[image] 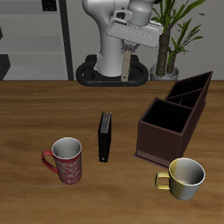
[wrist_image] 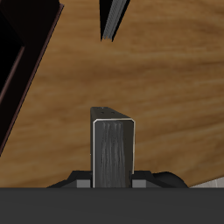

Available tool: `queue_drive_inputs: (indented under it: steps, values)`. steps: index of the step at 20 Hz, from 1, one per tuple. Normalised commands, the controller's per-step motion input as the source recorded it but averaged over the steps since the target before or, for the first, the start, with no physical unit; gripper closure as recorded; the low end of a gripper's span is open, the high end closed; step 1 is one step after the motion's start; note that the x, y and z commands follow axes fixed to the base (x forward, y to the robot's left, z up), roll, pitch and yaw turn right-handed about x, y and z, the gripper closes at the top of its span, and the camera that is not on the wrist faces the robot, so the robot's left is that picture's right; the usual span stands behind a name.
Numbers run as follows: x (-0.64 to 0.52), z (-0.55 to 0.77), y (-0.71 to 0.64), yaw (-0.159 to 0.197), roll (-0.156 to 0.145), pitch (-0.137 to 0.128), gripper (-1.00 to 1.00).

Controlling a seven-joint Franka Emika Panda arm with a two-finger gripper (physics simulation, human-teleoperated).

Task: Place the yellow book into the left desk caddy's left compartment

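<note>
one yellow book hangs from the gripper in the upper middle of the exterior frame, high above the table's back. the wrist view shows its grey cover and pale edge pinched between the jaws, which are closed onto its two faces.

handling (a judgement): light, stiff, thin. smooth covers may slip or swing, so a hold across the faces near one end suits it, as here.

arm pose: raised and folded near its base, gripper pointing down, well apart from the left desk caddy at right centre. the black book stands at centre.
</note>
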Motion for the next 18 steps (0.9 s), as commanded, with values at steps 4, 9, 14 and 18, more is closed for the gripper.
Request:
queue_drive_inputs:
  steps: [4,9,14,18]
  values:
    - [-0.10,-0.12,0.31,-0.024,0.040,0.054,1.00]
    - [-0.14,-0.09,0.41,0.040,0.049,-0.018,1.00]
    - [0.04,-0.05,0.22,0.010,0.026,0.024,1.00]
    - [0.17,-0.06,0.30,0.018,0.041,0.034,1.00]
